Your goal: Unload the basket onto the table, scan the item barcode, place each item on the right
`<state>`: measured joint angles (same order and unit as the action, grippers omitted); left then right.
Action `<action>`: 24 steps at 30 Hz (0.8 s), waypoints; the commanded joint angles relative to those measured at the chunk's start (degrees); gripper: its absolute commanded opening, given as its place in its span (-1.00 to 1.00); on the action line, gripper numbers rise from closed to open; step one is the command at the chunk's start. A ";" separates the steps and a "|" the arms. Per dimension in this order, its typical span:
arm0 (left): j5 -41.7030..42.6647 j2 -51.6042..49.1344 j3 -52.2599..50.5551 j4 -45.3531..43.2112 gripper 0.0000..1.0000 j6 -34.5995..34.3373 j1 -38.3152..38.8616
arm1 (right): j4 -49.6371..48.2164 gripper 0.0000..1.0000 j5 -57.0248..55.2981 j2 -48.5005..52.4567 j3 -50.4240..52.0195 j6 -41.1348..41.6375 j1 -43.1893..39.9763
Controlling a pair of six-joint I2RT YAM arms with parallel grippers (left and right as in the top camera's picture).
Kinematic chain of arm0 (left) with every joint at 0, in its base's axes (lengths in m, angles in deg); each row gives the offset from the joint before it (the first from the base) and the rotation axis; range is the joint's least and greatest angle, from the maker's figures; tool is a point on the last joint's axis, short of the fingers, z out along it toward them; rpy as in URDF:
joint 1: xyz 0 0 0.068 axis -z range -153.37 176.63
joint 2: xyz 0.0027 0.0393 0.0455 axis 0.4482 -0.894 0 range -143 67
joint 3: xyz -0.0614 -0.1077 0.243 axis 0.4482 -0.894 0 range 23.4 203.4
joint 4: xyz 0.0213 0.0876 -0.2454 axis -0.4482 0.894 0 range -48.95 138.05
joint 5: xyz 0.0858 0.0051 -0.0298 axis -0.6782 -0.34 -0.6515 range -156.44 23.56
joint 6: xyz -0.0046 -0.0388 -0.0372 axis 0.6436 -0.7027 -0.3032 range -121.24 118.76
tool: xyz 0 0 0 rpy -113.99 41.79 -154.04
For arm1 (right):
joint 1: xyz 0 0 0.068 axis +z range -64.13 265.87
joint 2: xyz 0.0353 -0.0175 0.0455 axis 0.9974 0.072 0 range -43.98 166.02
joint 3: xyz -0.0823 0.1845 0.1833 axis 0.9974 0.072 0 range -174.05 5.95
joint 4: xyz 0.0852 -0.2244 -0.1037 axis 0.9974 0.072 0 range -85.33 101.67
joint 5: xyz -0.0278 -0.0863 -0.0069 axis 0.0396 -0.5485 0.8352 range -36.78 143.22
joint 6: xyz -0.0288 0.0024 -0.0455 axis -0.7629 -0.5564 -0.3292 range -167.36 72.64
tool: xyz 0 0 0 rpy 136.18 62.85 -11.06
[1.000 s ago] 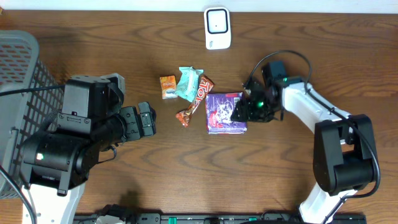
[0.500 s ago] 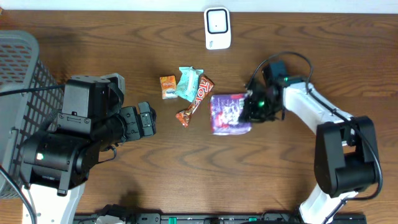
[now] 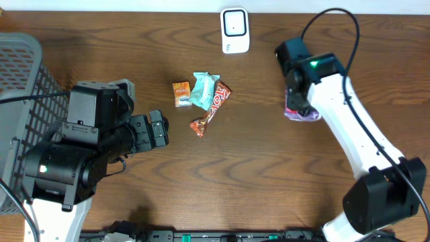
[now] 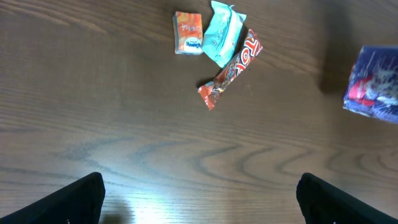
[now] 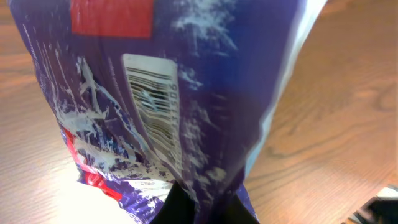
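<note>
Right claw (image 5: 194,208) is clamped shut on one edge of the purple packet (image 5: 186,93). I can see the pinch in the right wrist view, where the packet fills just over half the frame. The barcode (image 5: 152,106) faces that camera, on creased film.

Overhead, I have the packet tucked under the right wrist, to the right of the white scanner (image 3: 235,30), nearer the arm bases and well apart from it. In the left wrist view it sits at the right edge and looks held off the worktop (image 3: 255,175).

Left claw (image 4: 199,199) is spread wide with nothing in it, over bare wood.

Orange packet (image 3: 181,94), teal wrapper (image 3: 203,91) and chocolate bar (image 3: 211,107) are bunched together mid-worktop. Grey basket (image 3: 20,94) is at far left.
</note>
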<state>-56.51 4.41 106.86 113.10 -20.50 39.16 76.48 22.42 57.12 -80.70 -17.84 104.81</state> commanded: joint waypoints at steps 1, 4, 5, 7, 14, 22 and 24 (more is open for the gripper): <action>-0.35 0.00 0.13 0.17 0.96 0.57 0.02 | -2.67 -0.98 -8.28 1.70 6.25 5.62 0.28; -0.35 0.00 0.13 0.17 0.96 0.57 0.02 | -5.40 -0.98 -8.22 2.25 10.21 5.60 0.31; -0.35 0.00 0.13 0.17 0.96 0.57 0.02 | -6.38 -0.98 -6.64 2.43 11.17 5.55 0.61; -0.35 0.00 0.13 0.17 0.96 0.57 0.02 | -7.69 -0.98 -3.63 2.45 11.17 4.15 1.29; -0.35 0.00 0.13 0.17 0.96 0.57 0.02 | -14.36 -0.60 6.08 2.47 11.02 1.73 5.44; -0.35 0.00 0.13 0.20 0.96 0.57 0.02 | -20.68 -0.22 20.15 2.54 10.91 1.68 9.68; -0.35 0.00 0.13 0.17 0.96 0.57 0.02 | -21.55 -0.12 24.24 2.54 9.97 1.53 9.99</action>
<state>-56.51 4.43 106.86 113.08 -20.50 39.16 55.36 35.99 59.76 -69.66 -16.40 113.95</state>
